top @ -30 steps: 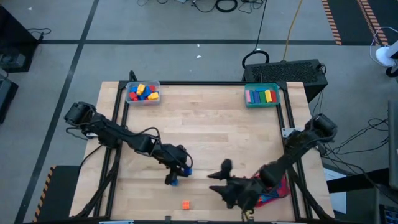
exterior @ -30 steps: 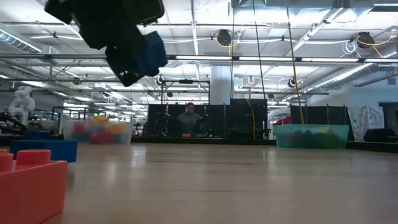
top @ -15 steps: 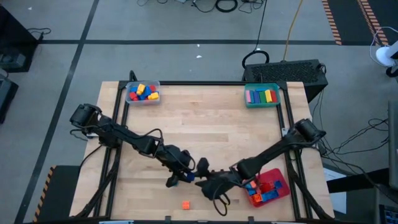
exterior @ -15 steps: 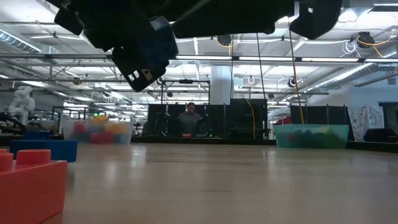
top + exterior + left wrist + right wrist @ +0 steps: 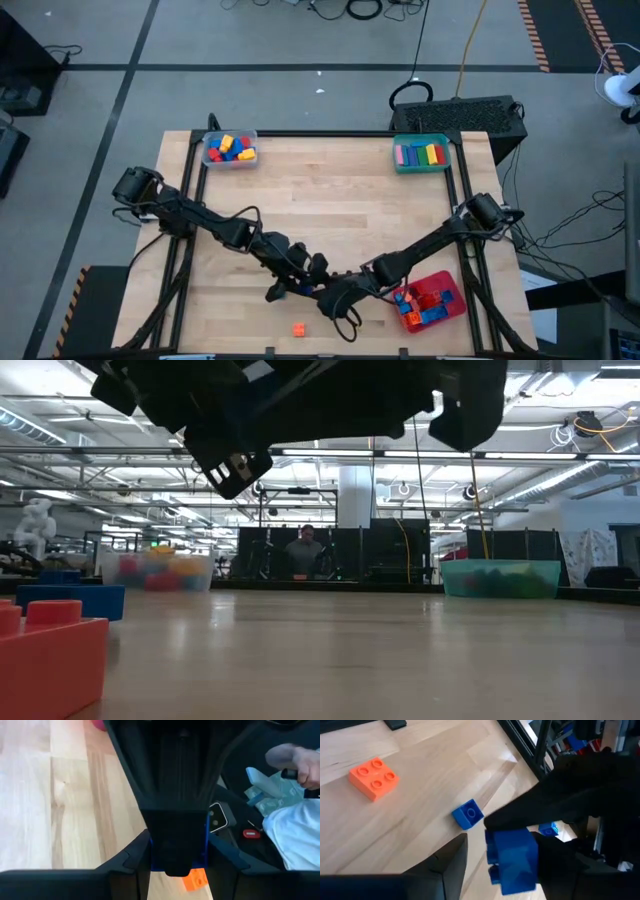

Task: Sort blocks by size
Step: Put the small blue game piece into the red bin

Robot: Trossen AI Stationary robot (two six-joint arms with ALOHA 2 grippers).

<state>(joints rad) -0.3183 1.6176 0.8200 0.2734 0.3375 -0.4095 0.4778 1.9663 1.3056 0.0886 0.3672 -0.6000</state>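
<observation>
The left hand [image 5: 300, 283] and right hand [image 5: 325, 295] meet above the bench [image 5: 330, 200]. The left pinches one blue brick [image 5: 512, 860], and the right is closing on it.

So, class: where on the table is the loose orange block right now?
In the high view the orange block lies alone near the table's front edge, just in front of the two grippers meeting mid-table and left of the red tray.

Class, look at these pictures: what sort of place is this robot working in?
Probably a large robotics lab or workshop: exposed ceiling pipes overhead, a person at dark workstations behind the table, and cables trailing across the grey floor.
</observation>
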